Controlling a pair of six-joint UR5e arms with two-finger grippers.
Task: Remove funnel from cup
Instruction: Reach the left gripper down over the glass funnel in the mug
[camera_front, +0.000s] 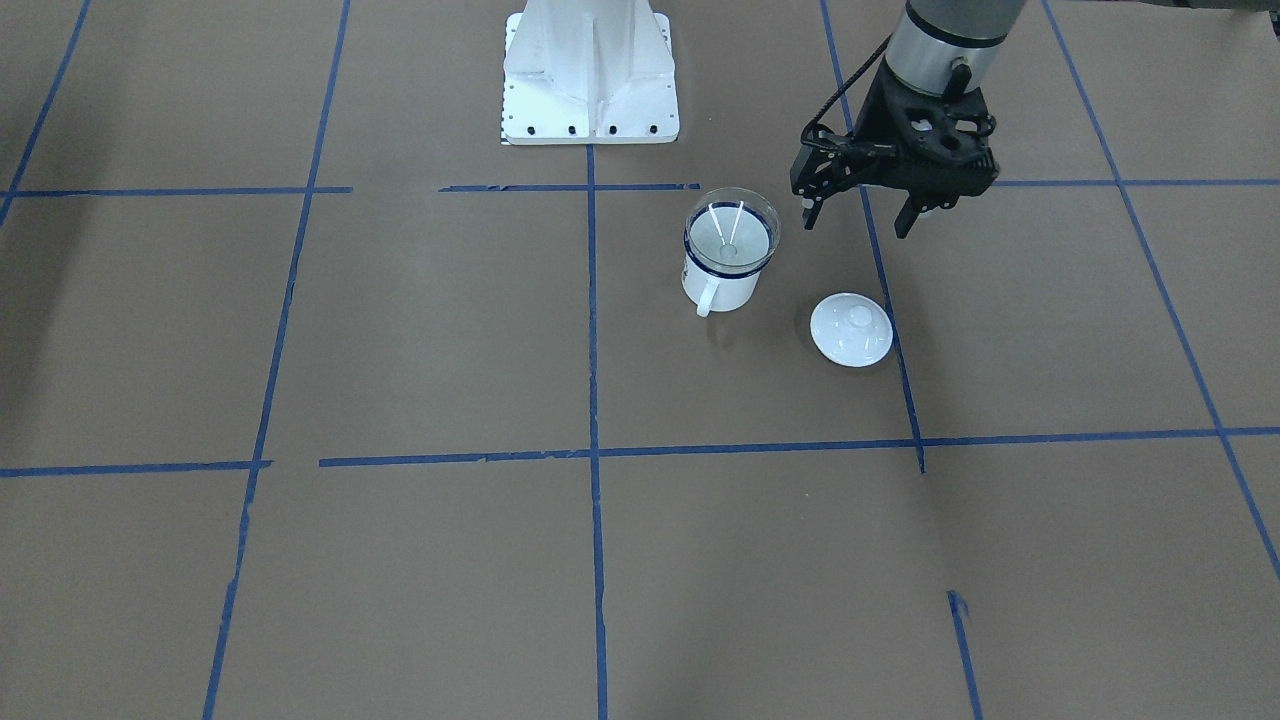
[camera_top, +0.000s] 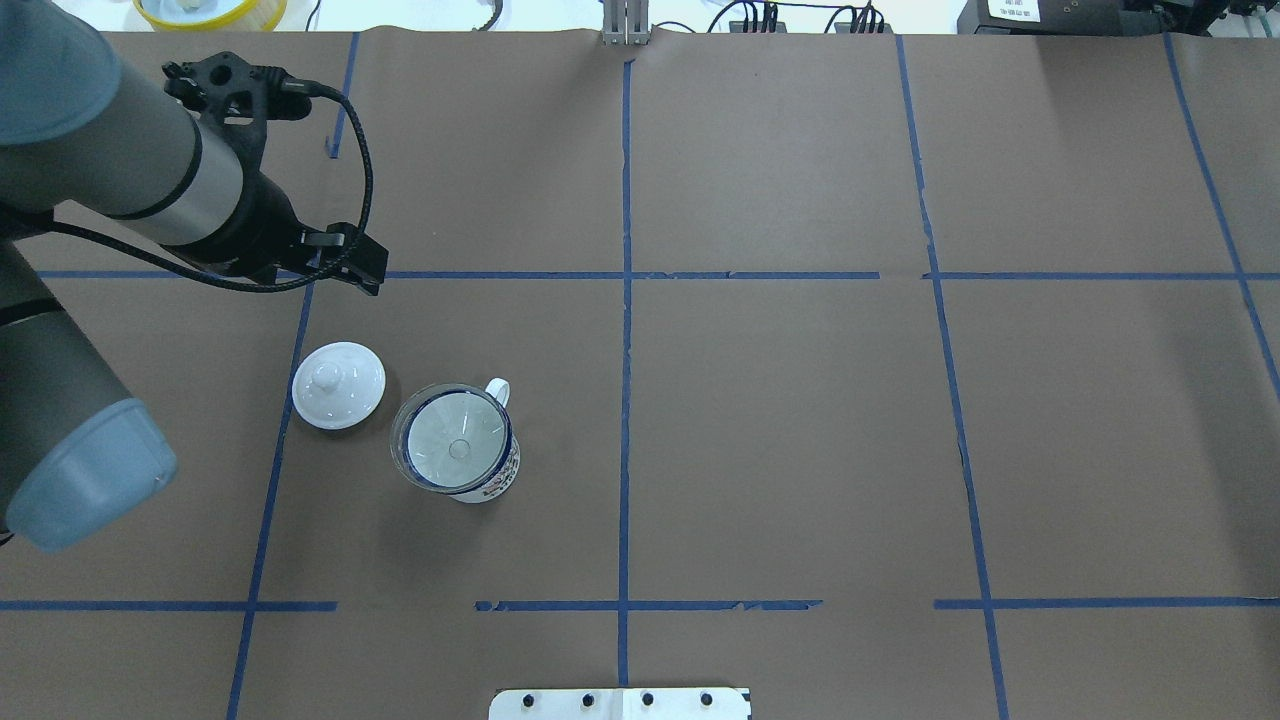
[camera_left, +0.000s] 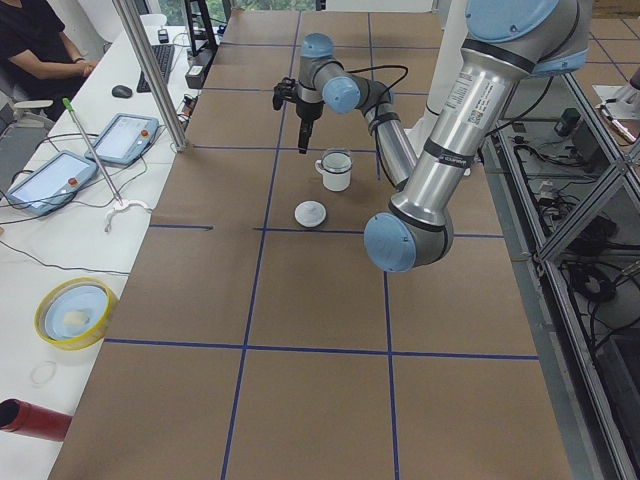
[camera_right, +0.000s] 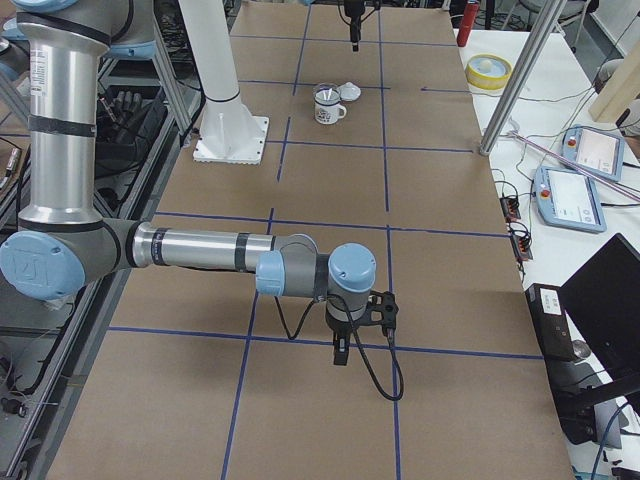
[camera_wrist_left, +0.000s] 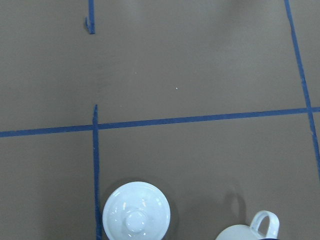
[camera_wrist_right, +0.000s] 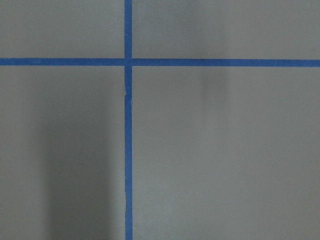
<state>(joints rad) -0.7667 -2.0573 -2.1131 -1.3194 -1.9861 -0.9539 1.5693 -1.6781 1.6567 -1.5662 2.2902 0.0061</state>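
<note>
The clear funnel (camera_front: 732, 232) sat in the cup (camera_front: 720, 288), below and to the right of the left gripper (camera_front: 857, 222), and the lid (camera_front: 851, 328) lay almost beneath it. The jaws were spread and empty. If the funnel was wedged, as it perhaps was, pulling it could have lifted or tipped the cup.

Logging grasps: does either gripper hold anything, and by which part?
Nothing held. Left gripper open, apart from the funnel in the cup; right gripper far off, apparently empty.

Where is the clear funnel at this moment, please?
In the overhead view the funnel sits in the mouth of the cup, left of the centre tape line. The white lid lies just to its upper left.
</note>
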